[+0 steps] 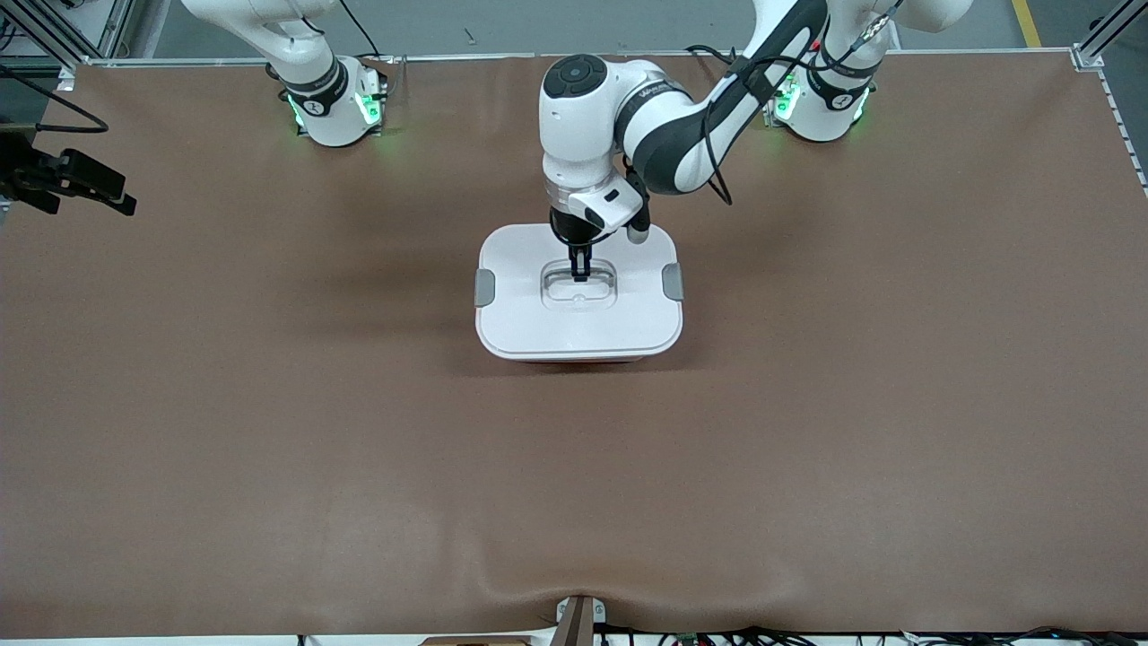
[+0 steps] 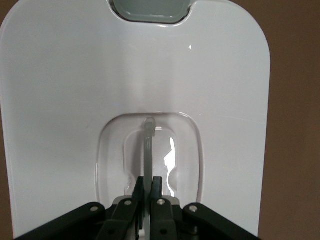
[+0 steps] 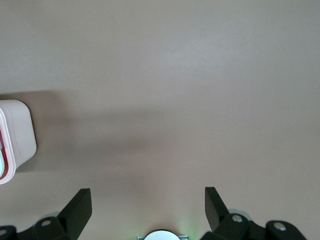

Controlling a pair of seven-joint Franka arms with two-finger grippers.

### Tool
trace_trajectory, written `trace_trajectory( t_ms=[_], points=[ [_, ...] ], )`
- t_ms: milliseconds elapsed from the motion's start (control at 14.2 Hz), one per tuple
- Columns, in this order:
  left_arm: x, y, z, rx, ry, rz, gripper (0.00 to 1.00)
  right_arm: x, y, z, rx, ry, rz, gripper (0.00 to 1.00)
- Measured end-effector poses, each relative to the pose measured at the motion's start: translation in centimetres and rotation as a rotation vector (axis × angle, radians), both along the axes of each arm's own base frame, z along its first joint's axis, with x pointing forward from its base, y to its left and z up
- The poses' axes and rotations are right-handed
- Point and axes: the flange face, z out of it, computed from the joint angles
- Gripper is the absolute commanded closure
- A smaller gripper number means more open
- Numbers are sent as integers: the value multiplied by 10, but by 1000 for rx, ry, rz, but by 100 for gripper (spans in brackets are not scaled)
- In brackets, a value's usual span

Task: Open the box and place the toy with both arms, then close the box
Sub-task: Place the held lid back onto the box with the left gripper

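The box (image 1: 578, 318) stands open in the middle of the table, its white lid held just above it, a grey clip (image 1: 484, 287) at each end. My left gripper (image 1: 580, 269) reaches down into the lid's clear recessed handle (image 1: 579, 285). In the left wrist view the gripper (image 2: 149, 185) is shut on the thin handle bar (image 2: 148, 145). My right gripper (image 3: 147, 200) is open and empty above bare table, with a corner of the box (image 3: 15, 135) at the edge of its view. It shows at the left edge of the front view. The toy is out of view.
My black right gripper juts in at the right arm's end of the table. The brown mat (image 1: 269, 449) has a raised wrinkle at its edge nearest the front camera. Both arm bases (image 1: 332, 103) stand along the edge farthest from that camera.
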Motion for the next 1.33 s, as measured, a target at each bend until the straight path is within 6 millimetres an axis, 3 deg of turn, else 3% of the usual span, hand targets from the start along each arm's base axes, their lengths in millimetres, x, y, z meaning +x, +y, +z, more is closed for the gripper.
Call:
trace_trajectory(
  t_ms=[421,1333],
  points=[
    [-10,-9,-6,3,5,-22,100,11,2,2,-4,-12,2,0],
    [-10,-9,-16,11,11,-26,100,20,1,2,19,-45,-10,0]
  ],
)
